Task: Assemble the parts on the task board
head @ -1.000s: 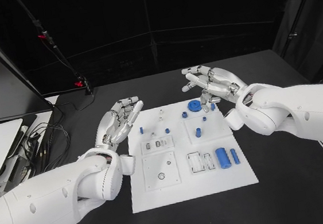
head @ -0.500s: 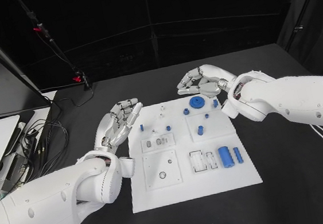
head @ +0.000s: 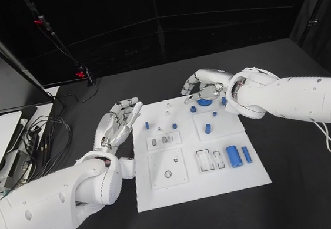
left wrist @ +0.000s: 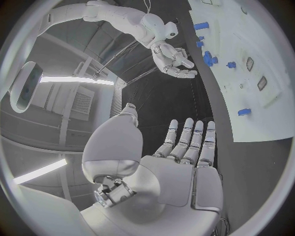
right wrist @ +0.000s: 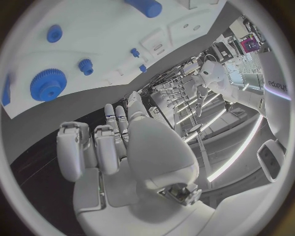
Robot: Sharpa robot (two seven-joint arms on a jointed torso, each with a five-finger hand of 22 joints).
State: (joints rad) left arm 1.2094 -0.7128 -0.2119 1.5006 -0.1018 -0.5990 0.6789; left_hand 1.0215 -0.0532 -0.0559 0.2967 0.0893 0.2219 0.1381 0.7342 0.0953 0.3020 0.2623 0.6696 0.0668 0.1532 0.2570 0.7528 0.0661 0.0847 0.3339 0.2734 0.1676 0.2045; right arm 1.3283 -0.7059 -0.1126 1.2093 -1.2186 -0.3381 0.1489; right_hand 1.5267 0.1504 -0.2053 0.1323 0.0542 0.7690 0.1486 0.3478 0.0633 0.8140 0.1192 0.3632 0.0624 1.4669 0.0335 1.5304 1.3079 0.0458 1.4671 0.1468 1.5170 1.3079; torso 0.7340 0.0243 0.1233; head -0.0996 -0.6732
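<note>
We see the white task board [head: 227, 175] lying flat in the middle of the black desk [head: 315, 185], its long axis running away from us, with bare desk along its near edge and to its right. Our left hand [head: 120, 122] rests just off the board's left edge, fingers straight and a little apart, holding nothing. Our right hand [head: 201, 87] sits at the board's far edge, fingers curled inward over the large blue gear [head: 206, 102]; we cannot tell whether they touch it. That gear is a toothed disc lying flat near the far edge. In the right wrist view a smaller blue gear [right wrist: 85, 66] lies near it. Near the board's right edge, two blue cylinders [head: 233, 153] lie side by side on their sides, long axes parallel to the board's long axis. Small blue pegs [head: 207, 127] stand upright mid-board.
</note>
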